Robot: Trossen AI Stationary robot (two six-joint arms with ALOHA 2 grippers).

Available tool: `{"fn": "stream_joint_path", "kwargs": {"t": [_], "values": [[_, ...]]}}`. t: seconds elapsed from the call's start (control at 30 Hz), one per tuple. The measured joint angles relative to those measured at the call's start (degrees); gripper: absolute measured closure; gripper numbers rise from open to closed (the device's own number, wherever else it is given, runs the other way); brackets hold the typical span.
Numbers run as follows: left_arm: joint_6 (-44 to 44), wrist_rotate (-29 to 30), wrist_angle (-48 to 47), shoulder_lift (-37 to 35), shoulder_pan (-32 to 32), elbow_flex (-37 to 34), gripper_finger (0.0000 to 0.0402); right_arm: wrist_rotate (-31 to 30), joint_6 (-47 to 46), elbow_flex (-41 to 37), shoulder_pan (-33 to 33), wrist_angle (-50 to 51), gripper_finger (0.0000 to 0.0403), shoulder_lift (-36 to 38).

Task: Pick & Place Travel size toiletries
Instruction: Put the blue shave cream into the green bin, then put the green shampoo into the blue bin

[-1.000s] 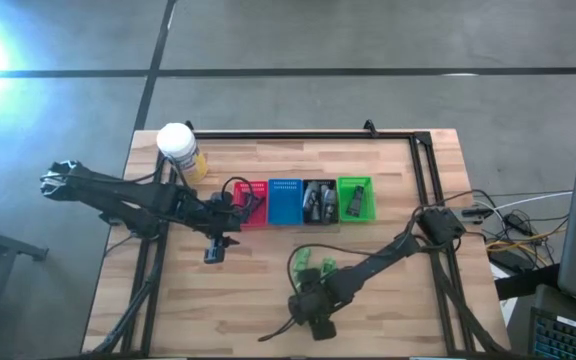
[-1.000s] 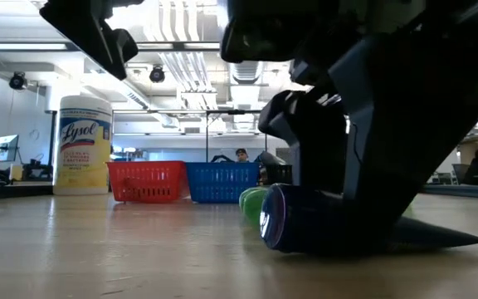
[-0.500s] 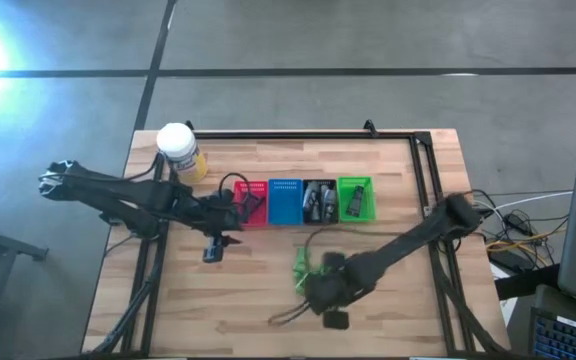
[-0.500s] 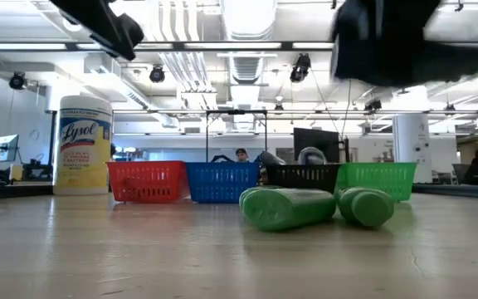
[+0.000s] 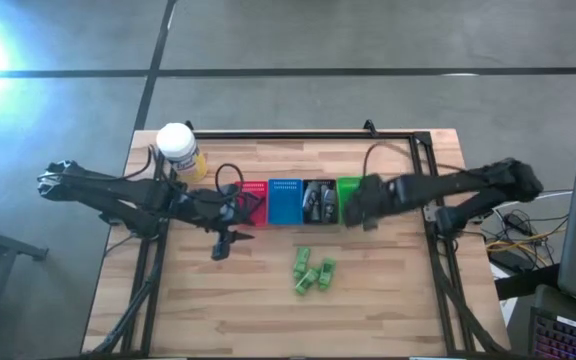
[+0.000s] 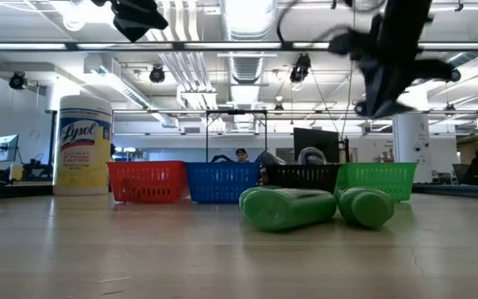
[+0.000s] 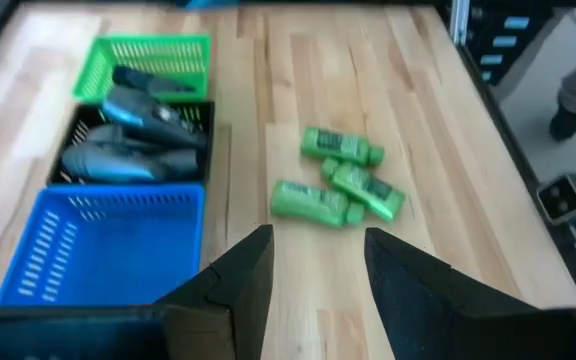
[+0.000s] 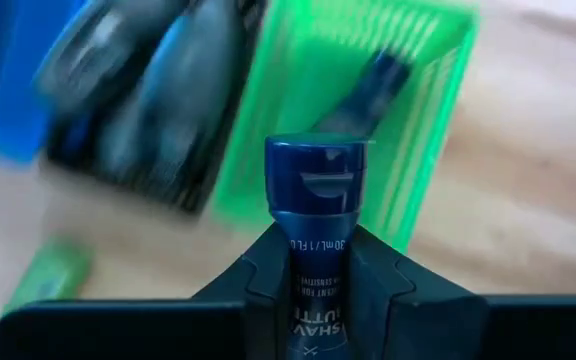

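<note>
My right gripper [image 5: 360, 206] is in the air over the green basket [image 8: 418, 120] and is shut on a dark blue tube [image 8: 318, 190]. One dark item [image 8: 376, 82] lies in that basket. The black basket [image 5: 318, 202] beside it holds grey tubes [image 7: 128, 150]. Three green little bottles [image 5: 313, 272] lie together on the wood near the table's middle. My left gripper [image 7: 318, 270] hangs open with nothing in it, in front of the red basket [image 5: 252, 202], and it looks across at the green bottles [image 7: 340, 186]. My right gripper pinches the dark blue tube's body [image 8: 318, 248] just behind the cap, between its two fingers [image 8: 268, 268]. The fingers point steeply down and lie along the tube. The cap end [image 8: 318, 175] sticks out below them, clear of the green basket.
The red, blue [image 5: 285, 200], black and green baskets stand in a row across the table's middle. A white-capped yellow jar [image 5: 179, 150] stands at the far left corner. A black frame rail [image 5: 298, 134] runs along the far edge. Bare wood lies along the near edge.
My right gripper has lifted the dark blue tube off the wood near the table's near edge. It carried the tube up and toward the far right, rolling its wrist, to above the green basket. The green bottles stayed where they were. My left gripper has tipped up a little.
</note>
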State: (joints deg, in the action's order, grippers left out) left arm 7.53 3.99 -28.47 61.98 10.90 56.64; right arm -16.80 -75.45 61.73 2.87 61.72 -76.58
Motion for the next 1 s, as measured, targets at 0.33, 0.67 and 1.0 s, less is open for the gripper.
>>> {"fn": "stream_joint_path", "kwargs": {"t": [0.33,0.67,1.0], "values": [[4.1,16.8,4.8,0.0,0.0,2.8,0.0238,5.9,15.9,-16.8,-22.4,-26.0,0.0324,5.5],[4.5,23.3,4.9,0.0,-0.2,5.0,0.0238,6.8,20.5,-17.2,-22.3,-25.8,0.0223,3.2],[5.1,18.0,2.4,0.5,-0.4,5.0,0.0238,10.5,23.2,-15.8,-7.3,-25.3,0.0151,4.3]]}}
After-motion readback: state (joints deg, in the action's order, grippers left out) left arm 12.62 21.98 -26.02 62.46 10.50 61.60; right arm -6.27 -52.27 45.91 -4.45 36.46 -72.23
